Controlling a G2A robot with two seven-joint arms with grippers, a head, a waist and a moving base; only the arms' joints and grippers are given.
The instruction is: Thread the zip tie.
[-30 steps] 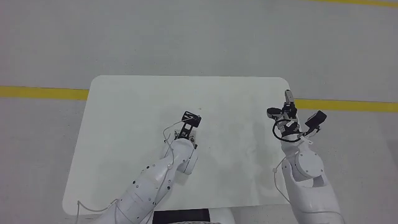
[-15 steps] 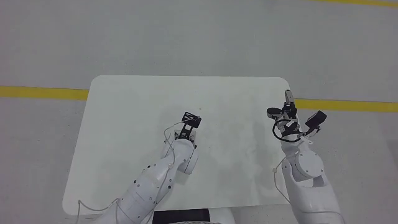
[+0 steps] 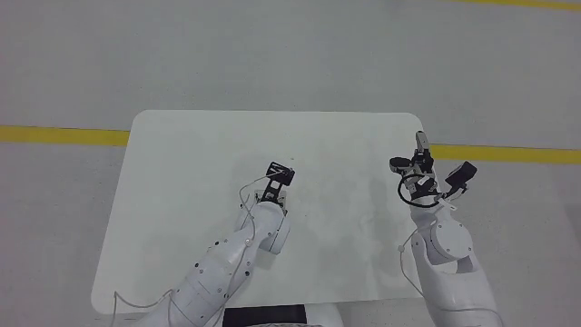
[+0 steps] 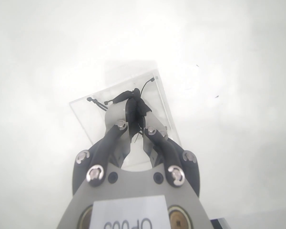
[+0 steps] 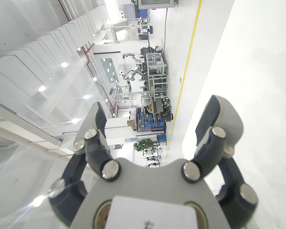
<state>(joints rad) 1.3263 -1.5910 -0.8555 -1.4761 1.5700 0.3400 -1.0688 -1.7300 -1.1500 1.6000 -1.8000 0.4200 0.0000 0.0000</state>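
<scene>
Left claw (image 4: 133, 100) clamped shut on a tie (image 4: 144, 86) inside the tray (image 4: 158, 106).
Pick-up stage, by my reading: next comes an opening of the left claw right where it is; the right claw (image 5: 157, 108) is gaping wide, empty, up by the table (image 3: 182, 191) edge. Watch that edge; good open room between the arms.
</scene>
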